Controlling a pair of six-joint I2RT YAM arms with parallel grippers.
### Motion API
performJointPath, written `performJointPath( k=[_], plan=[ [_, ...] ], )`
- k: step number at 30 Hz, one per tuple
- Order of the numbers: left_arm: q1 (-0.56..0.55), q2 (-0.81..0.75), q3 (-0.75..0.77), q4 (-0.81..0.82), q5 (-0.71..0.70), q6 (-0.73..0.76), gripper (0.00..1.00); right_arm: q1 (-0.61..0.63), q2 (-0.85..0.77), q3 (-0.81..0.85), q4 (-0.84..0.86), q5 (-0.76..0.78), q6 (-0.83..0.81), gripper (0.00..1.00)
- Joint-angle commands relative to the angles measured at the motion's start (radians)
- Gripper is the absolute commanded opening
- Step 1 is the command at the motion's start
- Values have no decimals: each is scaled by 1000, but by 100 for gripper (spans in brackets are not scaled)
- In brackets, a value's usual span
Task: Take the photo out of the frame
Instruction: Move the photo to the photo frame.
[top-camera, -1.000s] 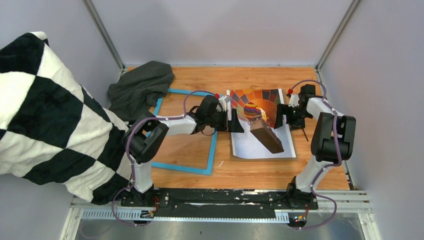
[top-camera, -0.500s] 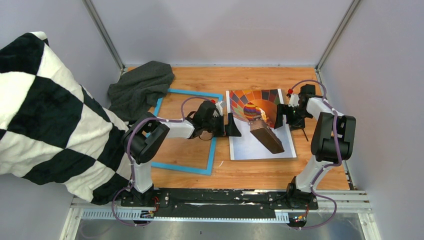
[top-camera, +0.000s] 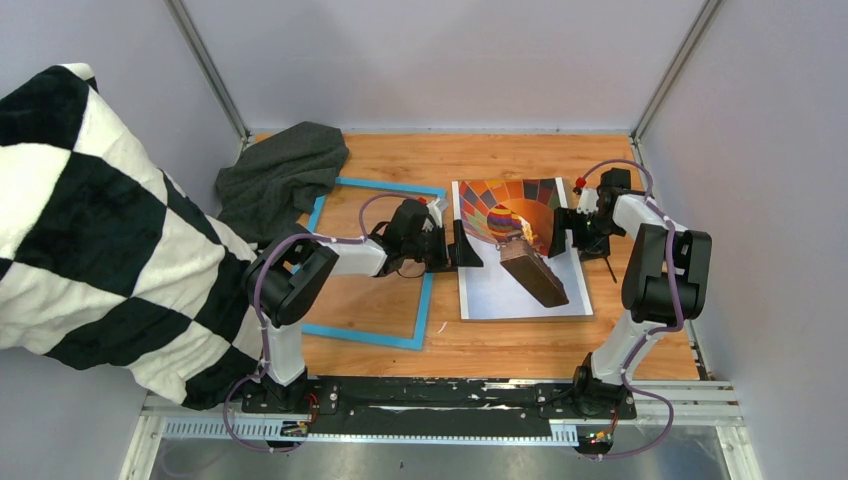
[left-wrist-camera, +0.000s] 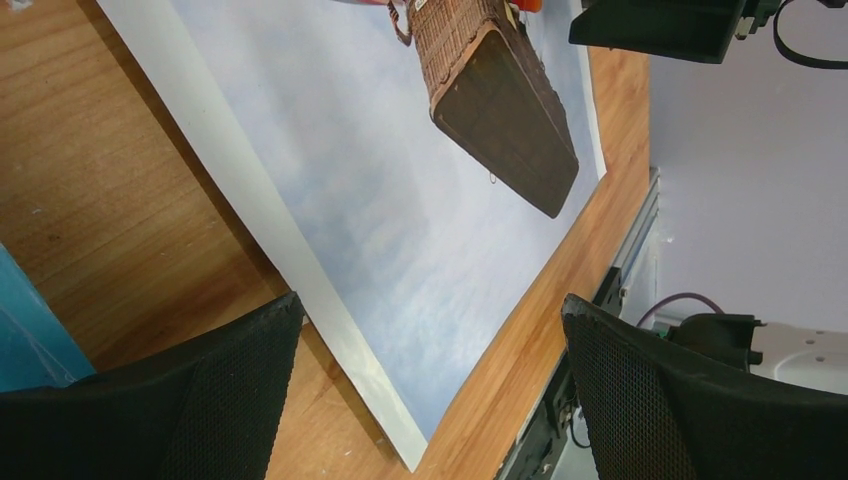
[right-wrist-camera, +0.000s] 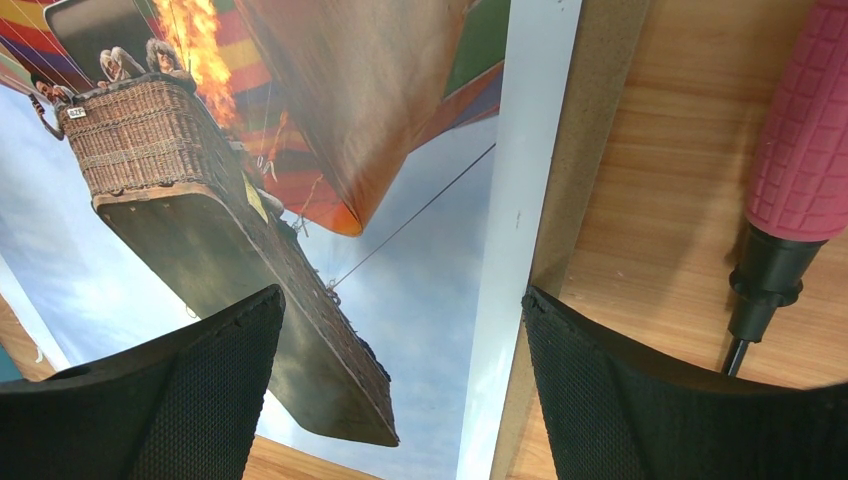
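The photo (top-camera: 515, 255), a hot-air balloon print, lies flat on the table right of centre, out of the frame. The blue frame (top-camera: 360, 335) lies to its left, partly under my left arm. My left gripper (top-camera: 462, 245) is open and empty at the photo's left edge; in the left wrist view (left-wrist-camera: 430, 390) its fingers (left-wrist-camera: 150, 400) straddle the photo's near corner (left-wrist-camera: 400, 220) above the table. My right gripper (top-camera: 562, 232) is open and empty at the photo's right edge. In the right wrist view (right-wrist-camera: 400, 390) the photo (right-wrist-camera: 420, 250) lies on a brown backing board (right-wrist-camera: 588, 160).
A pink-handled screwdriver (right-wrist-camera: 800, 150) lies just right of the backing board, also seen in the top view (top-camera: 607, 265). A grey cloth (top-camera: 285, 170) lies at the back left. A black-and-white checked blanket (top-camera: 90, 220) fills the left side. Walls close in the table.
My left gripper has drawn back a little to the left. The photo's left edge, bowed up a second ago, now lies flat. The right arm has not moved.
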Motion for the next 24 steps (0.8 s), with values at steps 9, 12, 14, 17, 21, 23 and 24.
performJointPath(
  k=[9, 12, 14, 17, 21, 23, 24],
  plan=[
    [7, 25, -29, 38, -40, -31, 100, -1, 81, -42, -7, -41, 0, 90],
    [7, 25, -30, 38, -52, -37, 100, -1, 83, -41, -7, -39, 0, 90],
    [6, 30, -28, 38, -55, -42, 100, -1, 85, -40, -6, -39, 0, 90],
    [6, 36, -25, 38, -65, -48, 100, -1, 86, -40, -7, -38, 0, 90],
    [5, 52, -25, 38, -75, -52, 100, -1, 85, -41, -7, -34, 1, 90],
    [5, 62, -21, 38, -76, -54, 99, -1, 83, -42, -6, -33, 1, 90],
    [5, 67, -18, 38, -75, -55, 99, -1, 82, -42, -6, -33, 1, 90]
  ],
)
